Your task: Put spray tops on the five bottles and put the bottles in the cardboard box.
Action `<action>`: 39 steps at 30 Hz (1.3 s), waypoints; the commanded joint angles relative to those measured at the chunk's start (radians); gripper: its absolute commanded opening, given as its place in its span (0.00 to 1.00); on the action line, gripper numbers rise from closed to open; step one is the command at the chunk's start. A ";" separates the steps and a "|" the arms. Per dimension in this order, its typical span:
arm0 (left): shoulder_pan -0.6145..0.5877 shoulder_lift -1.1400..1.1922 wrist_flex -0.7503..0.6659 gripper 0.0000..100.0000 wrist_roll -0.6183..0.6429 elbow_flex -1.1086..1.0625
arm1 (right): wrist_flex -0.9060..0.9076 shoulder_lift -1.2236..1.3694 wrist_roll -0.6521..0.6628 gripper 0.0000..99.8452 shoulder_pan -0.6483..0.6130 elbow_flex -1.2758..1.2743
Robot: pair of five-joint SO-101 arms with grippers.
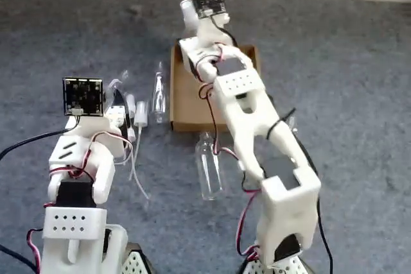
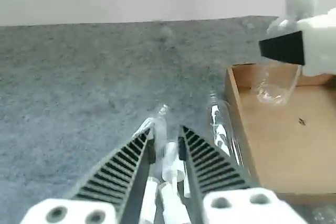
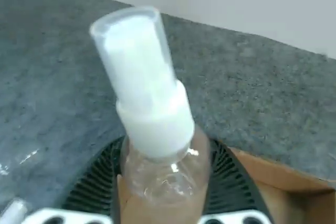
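The right gripper [image 1: 192,27] is closed on a clear bottle [image 3: 157,182] that already wears a white spray top [image 3: 144,82]. Its jaws press on the bottle's shoulders from both sides. The bottle hangs above the far left part of the cardboard box [image 1: 186,104], with its top pointing away from the arm.

The left gripper [image 2: 165,131] is well above the grey table [image 1: 359,94], to the left of the box. Its jaws stand narrowly apart, with nothing between them and loose spray tops on the table beyond showing through the small gap. An uncapped bottle [image 1: 158,97] lies just beside the box's left wall, a little to the right of this gripper. Another uncapped bottle [image 1: 209,168] lies on the table just near of the box, beside the right arm.

The high view places both arms, the box and the lying bottles together. The left wrist view adds the gap at the jaws, and farther off the held bottle's base hanging over the box floor. The right wrist view gives the grip on the held bottle and the fit of its top.
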State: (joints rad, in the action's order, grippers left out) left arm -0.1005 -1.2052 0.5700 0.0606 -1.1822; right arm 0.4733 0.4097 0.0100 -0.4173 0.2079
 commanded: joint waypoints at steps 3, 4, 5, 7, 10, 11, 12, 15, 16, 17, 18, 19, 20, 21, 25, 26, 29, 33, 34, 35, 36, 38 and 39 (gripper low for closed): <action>-0.008 0.010 -0.026 0.03 -0.003 0.007 | -0.031 0.087 0.003 0.00 0.002 0.176; -0.008 0.010 -0.026 0.03 -0.003 0.007 | -0.031 0.105 0.003 0.00 -0.001 0.193; -0.008 0.010 -0.026 0.03 -0.003 0.007 | -0.031 0.125 0.003 0.00 -0.002 0.205; -0.008 0.010 -0.026 0.03 -0.003 0.007 | -0.031 0.159 0.003 0.00 -0.012 0.232; -0.008 0.010 -0.025 0.03 -0.003 0.007 | -0.031 0.202 0.003 0.00 -0.024 0.274; -0.008 0.010 -0.025 0.03 -0.003 0.007 | -0.031 0.216 0.003 0.00 -0.024 0.282; -0.008 0.010 -0.025 0.03 -0.003 0.007 | -0.031 0.228 0.003 0.00 -0.024 0.289; -0.008 0.010 -0.025 0.03 -0.003 0.007 | -0.031 0.252 0.003 0.00 -0.024 0.302; -0.008 0.010 -0.025 0.03 -0.003 0.007 | -0.031 0.255 0.003 0.00 -0.024 0.302; -0.008 0.010 -0.025 0.03 -0.003 0.007 | -0.030 0.259 0.003 0.00 -0.024 0.302; -0.008 0.010 -0.025 0.03 -0.003 0.007 | -0.030 0.263 0.003 0.00 -0.024 0.302; -0.008 0.010 -0.025 0.03 -0.003 0.007 | -0.030 0.263 0.003 0.01 -0.025 0.302; -0.008 0.010 -0.023 0.03 -0.003 0.007 | -0.030 0.263 0.003 0.01 -0.028 0.302; -0.008 0.010 -0.023 0.03 -0.003 0.007 | -0.028 0.262 0.003 0.01 -0.033 0.302; -0.008 0.010 -0.023 0.03 -0.003 0.007 | -0.027 0.259 0.003 0.02 -0.047 0.302; -0.008 0.010 -0.023 0.03 -0.003 0.007 | -0.027 0.259 0.005 0.04 -0.053 0.300; -0.008 0.010 -0.023 0.03 -0.003 0.007 | -0.027 0.257 0.005 0.12 -0.061 0.297; -0.008 0.010 -0.023 0.03 -0.003 0.007 | -0.025 0.257 0.008 0.18 -0.065 0.297; -0.008 0.010 -0.023 0.03 -0.003 0.007 | -0.025 0.257 0.009 0.18 -0.065 0.297; -0.008 0.010 -0.021 0.03 -0.003 0.007 | -0.025 0.257 0.009 0.18 -0.065 0.297; -0.008 0.010 -0.021 0.03 -0.003 0.007 | -0.025 0.257 0.009 0.19 -0.067 0.298; -0.008 0.010 -0.021 0.03 -0.003 0.007 | -0.015 0.257 0.009 0.20 -0.067 0.300; -0.008 0.010 -0.021 0.03 -0.003 0.007 | 0.012 0.257 0.009 0.22 -0.067 0.300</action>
State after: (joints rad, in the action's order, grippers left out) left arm -0.1005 -1.2052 0.5654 0.0606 -1.1822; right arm 0.4718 0.6859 0.0100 -0.4710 0.4595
